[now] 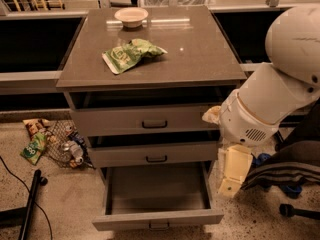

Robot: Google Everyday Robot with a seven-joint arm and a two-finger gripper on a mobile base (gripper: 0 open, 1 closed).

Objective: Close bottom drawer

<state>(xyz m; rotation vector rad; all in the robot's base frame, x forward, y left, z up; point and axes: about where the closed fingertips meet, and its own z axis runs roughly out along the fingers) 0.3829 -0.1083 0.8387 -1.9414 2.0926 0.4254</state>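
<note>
I see my arm (272,96) as smooth white rounded shells, a big dome above a fat cylinder, with a thin tan seam ringing the joint and a small dotted vent grille (255,134) near the wrist, under which sits the blocky cream-yellow gripper (234,171), low on the right of my view

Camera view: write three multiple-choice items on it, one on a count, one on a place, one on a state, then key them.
1. How many drawers has the cabinet? A two. B three. C four.
2. Where is the gripper? A on the cabinet top. B low, right of the bottom drawer. C left of the cabinet.
3. How is the bottom drawer? A pulled far out. B shut flush. C taken off.
Key: 1 B, three handled grey fronts are stacked; 2 B, it hangs beside the drawer's right side; 3 A, its inside floor shows.
</note>
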